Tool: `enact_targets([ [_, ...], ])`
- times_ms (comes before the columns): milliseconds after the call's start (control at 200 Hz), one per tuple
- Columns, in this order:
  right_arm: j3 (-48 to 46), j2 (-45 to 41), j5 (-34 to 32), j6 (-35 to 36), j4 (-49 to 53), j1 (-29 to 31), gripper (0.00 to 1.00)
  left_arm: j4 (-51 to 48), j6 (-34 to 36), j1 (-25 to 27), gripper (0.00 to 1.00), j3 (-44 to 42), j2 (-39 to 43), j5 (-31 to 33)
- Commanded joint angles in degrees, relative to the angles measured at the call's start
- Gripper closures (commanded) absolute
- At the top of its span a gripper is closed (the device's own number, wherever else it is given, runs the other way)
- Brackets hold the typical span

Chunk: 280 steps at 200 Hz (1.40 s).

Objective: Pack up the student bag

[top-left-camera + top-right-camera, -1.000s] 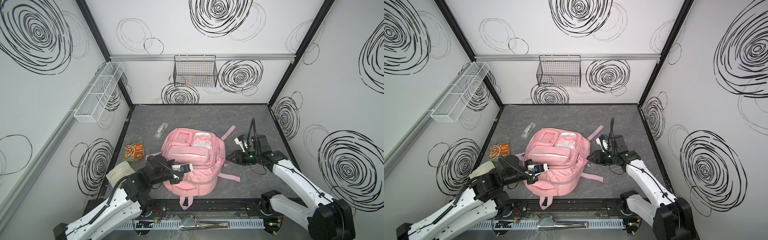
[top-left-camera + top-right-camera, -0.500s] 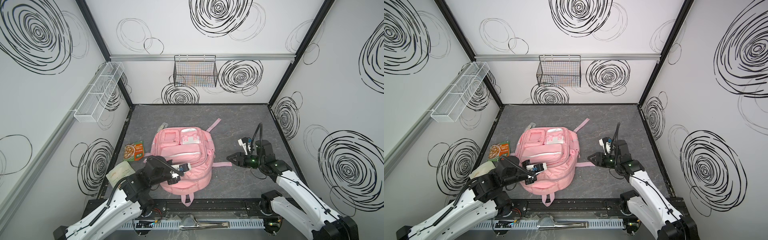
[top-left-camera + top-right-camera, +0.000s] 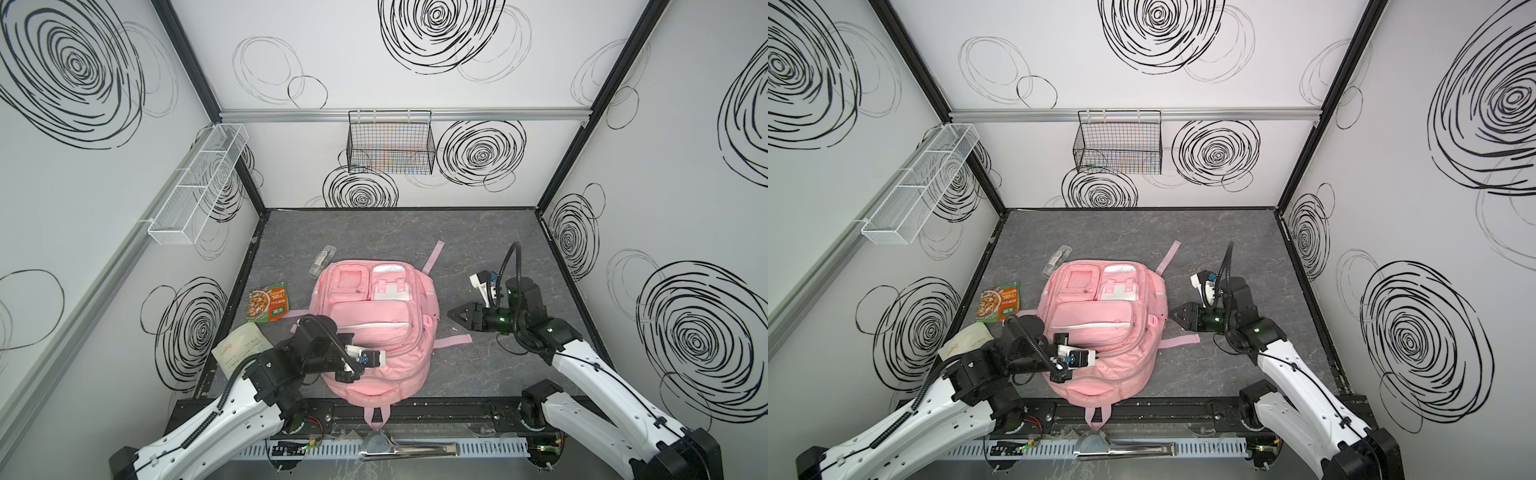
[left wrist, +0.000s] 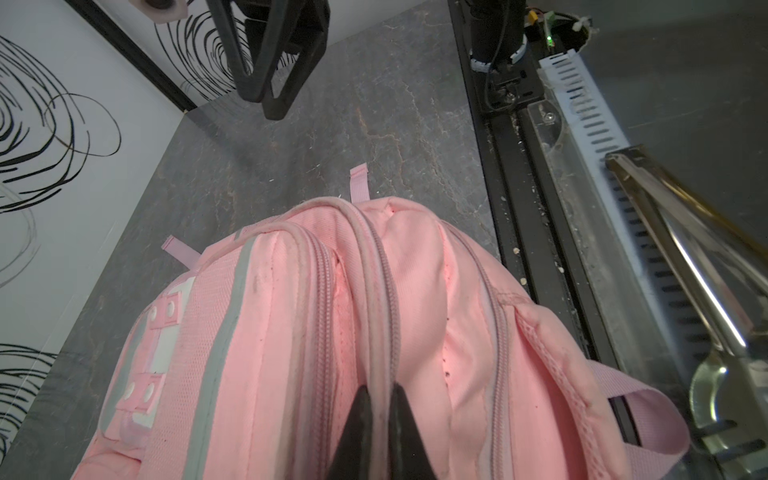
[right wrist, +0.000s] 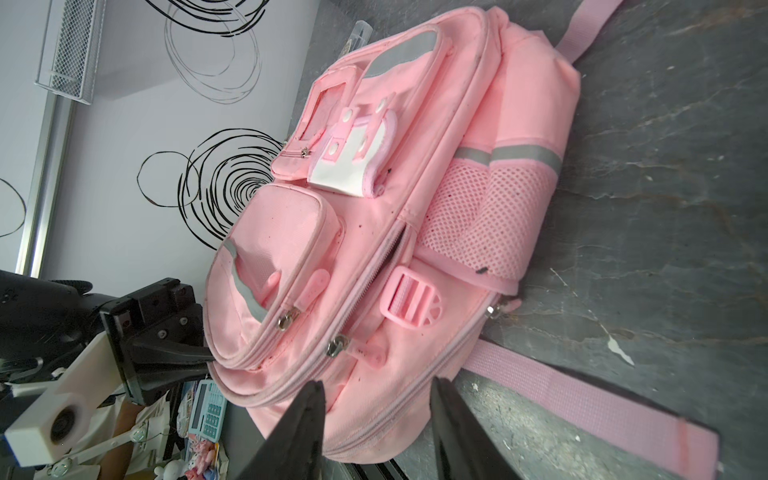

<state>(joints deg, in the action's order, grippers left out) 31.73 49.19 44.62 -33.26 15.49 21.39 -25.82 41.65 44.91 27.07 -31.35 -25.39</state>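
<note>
Top views, student bag (image 3: 365,324) turned, perhaps leftward

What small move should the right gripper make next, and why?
Probably ease the open right gripper onto the middle zipper pull: the left gripper is shut on a seam of the student bag, steadying it, and that zipper looks only partly open.

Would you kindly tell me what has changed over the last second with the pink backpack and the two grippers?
The pink fabric backpack slid leftward and swung straighter, pulled by the left gripper, which stays shut on a piped seam near its top loop. Its side has drawn away from the right gripper, which stays open. The clear plastic pouch, green snack packet and beige flat pouch have not moved.
</note>
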Motion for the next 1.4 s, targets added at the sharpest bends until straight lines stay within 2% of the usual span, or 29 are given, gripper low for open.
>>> enact_targets([
  [0, 1.06, 0.81, -0.96, 0.29, -2.56, 0.40, 0.54, 3.32, 5.10, 1.33, 1.00, -0.19, -0.13, -4.66],
  [185, -0.54, 1.86, 1.30, 1.52, -6.03, 0.86, 0.55, 4.80, 7.51, 1.42, 1.00, -0.73, -2.21, -1.23],
  [280, -1.31, 1.87, 2.40, 4.01, -7.50, 2.94, 0.55, 8.00, 7.55, 0.62, 1.00, -1.18, -2.20, -0.45],
  [405, -3.02, 2.03, 3.44, 7.38, -12.31, 7.48, 0.51, 11.04, 7.37, -2.98, 1.00, -0.14, -2.42, -4.23],
  [625, -10.82, 3.10, 1.51, 6.39, -28.25, 13.60, 0.41, 12.13, 7.59, -8.97, 1.00, 3.41, -3.19, -12.41],
  [775, -13.59, 4.70, 2.58, 6.27, -35.66, 14.30, 0.38, 11.37, 7.66, -10.90, 1.00, 5.25, -2.07, -14.20],
  [1106, -13.66, 7.16, 3.11, 17.63, -40.07, 14.43, 0.35, 12.06, 6.08, -13.26, 1.00, 6.26, -1.58, -20.81],
  [1256, -13.45, 10.40, 6.92, 18.43, -43.83, 14.47, 0.36, 12.86, 5.79, -13.86, 1.00, 6.34, -1.52, -21.91],
  [1396, -15.03, 12.52, 10.05, 17.49, -46.92, 14.90, 0.42, 13.57, 5.46, -14.75, 1.00, 5.76, -0.46, -22.57],
])
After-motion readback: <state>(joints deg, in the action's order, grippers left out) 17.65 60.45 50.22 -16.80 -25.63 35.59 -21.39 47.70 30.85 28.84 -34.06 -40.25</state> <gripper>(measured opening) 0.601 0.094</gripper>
